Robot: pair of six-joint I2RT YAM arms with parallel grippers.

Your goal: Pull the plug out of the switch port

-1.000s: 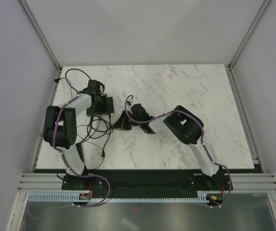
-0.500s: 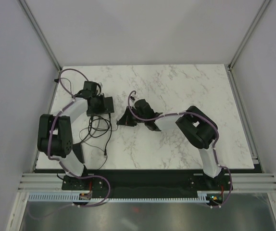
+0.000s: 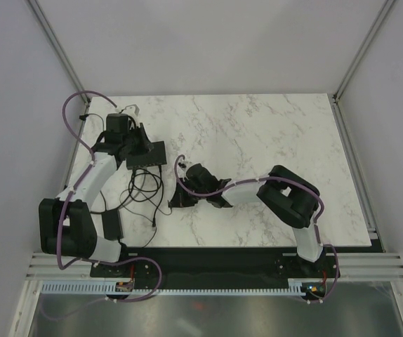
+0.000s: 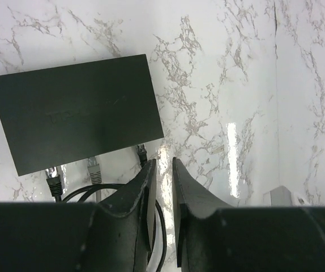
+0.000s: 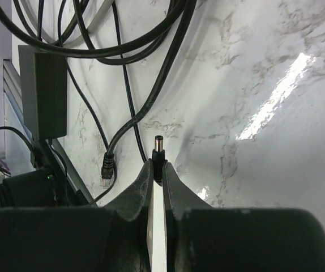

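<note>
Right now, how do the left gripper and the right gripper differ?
The right gripper is shut on a barrel plug; the left gripper holds nothing, its fingers nearly together. The left hangs above the switch, the right beside loose cables. Both are black.

Plug (image 5: 158, 148) right of switch (image 3: 147, 153) (well apart)

One switch (image 4: 75, 110), one barrel plug (image 5: 158, 148), one power brick (image 5: 45, 93), two grippers (image 4: 162, 181) (image 5: 158, 175), several loose black cables (image 5: 123, 39)
</note>
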